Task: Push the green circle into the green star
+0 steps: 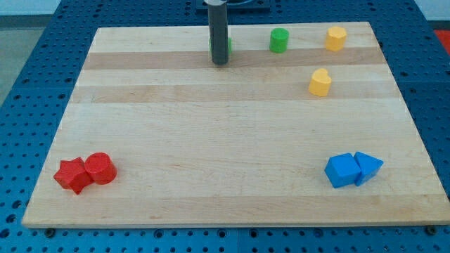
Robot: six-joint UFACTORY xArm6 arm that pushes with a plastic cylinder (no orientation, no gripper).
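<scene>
The green circle [279,40] is a short green cylinder near the view's top, right of centre. The green star [229,46] is almost wholly hidden behind my rod; only green slivers show at the rod's left and right sides. My tip [221,63] rests on the board at the star's near side, about 85 pixels to the left of the green circle.
A yellow block [336,38] sits at the top right and a yellow heart-like block [320,82] below it. A red star [72,175] touches a red cylinder [100,169] at bottom left. A blue cube [342,171] touches a blue triangle [368,167] at bottom right.
</scene>
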